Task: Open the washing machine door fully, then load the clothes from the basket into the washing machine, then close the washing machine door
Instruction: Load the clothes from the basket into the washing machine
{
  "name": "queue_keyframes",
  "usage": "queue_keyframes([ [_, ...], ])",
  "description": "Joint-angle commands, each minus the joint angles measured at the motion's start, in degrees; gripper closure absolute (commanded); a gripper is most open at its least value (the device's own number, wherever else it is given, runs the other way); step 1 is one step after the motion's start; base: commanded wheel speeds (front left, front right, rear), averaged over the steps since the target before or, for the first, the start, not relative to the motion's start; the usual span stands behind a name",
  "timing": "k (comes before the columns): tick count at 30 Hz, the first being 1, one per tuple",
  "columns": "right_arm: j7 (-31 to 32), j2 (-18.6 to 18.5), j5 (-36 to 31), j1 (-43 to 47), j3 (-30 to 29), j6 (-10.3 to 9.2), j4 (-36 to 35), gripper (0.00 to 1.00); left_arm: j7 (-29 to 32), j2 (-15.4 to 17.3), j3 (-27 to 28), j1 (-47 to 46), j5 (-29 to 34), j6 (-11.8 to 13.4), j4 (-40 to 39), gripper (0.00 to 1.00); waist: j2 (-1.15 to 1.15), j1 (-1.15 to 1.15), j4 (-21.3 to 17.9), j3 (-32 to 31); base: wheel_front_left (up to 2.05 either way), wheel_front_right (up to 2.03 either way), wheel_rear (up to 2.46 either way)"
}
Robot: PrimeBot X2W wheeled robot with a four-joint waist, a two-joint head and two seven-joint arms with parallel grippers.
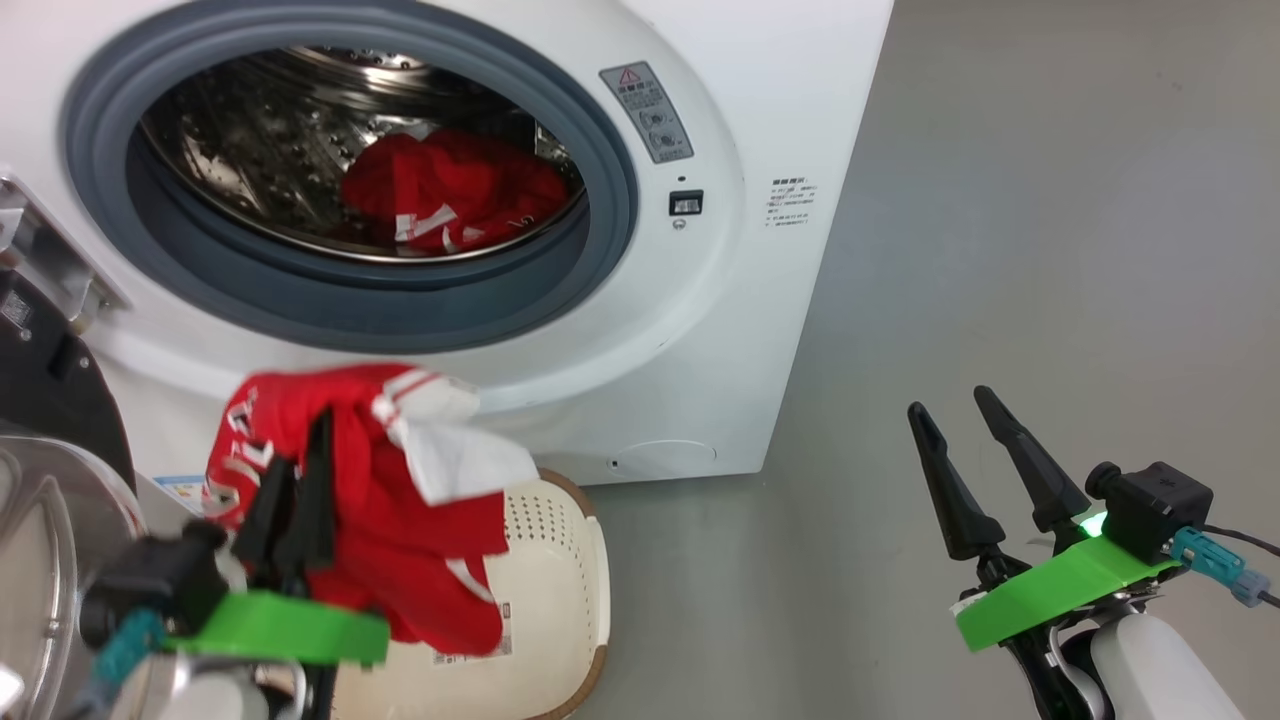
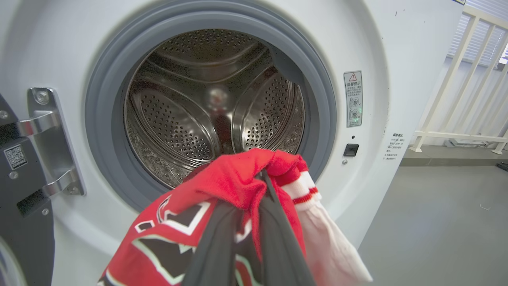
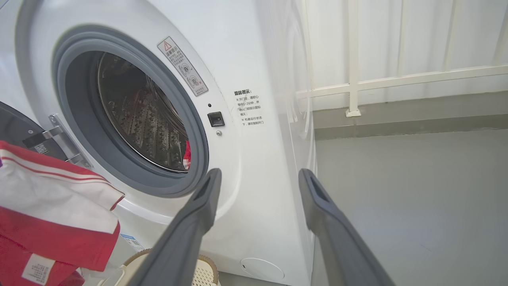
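Clothes (image 1: 370, 500) are being held for loading into the washing machine (image 1: 700, 350), clamped by the left gripper (image 1: 305, 450). Right gripper (image 1: 952, 402) jaws are being held apart.

1. A red and white garment (image 1: 400, 520) is gripped by the closed left pincer (image 1: 300, 445) over the basket (image 1: 565, 560).
2. A second red garment (image 1: 450, 190) is seen inside the washing machine (image 1: 700, 350), its door (image 1: 50, 420) swung open leftward.
3. The right pincer (image 1: 952, 402) is held spread and empty over the floor (image 1: 1000, 200).
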Motion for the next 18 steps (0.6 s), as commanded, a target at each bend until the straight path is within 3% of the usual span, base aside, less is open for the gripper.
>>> queue_keyframes([
  [1, -0.26, -0.18, 0.06, -0.65, 1.22, 0.09, -1.62, 0.0, 0.05, 1.09, 1.88, -5.3, 0.55, -0.37, -0.85, 1.0, 0.0, 0.0, -0.05, 0.79, 0.0, 0.0, 0.0],
  [9, -0.26, 0.55, 0.15, -2.17, 2.01, 0.09, -2.08, 0.0, 0.42, 0.4, 1.42, -15.79, 0.34, -2.19, 5.31, 1.0, 0.0, 0.0, -1.32, 3.93, 0.0, 0.0, 0.0],
  [18, -0.26, 1.2, 0.26, -4.16, 2.19, 0.09, -2.83, 0.0, 0.09, -0.1, 2.3, -29.31, -0.42, -4.25, 18.25, 1.0, 0.0, 0.0, -3.99, 9.69, 0.0, 0.0, 0.0],
])
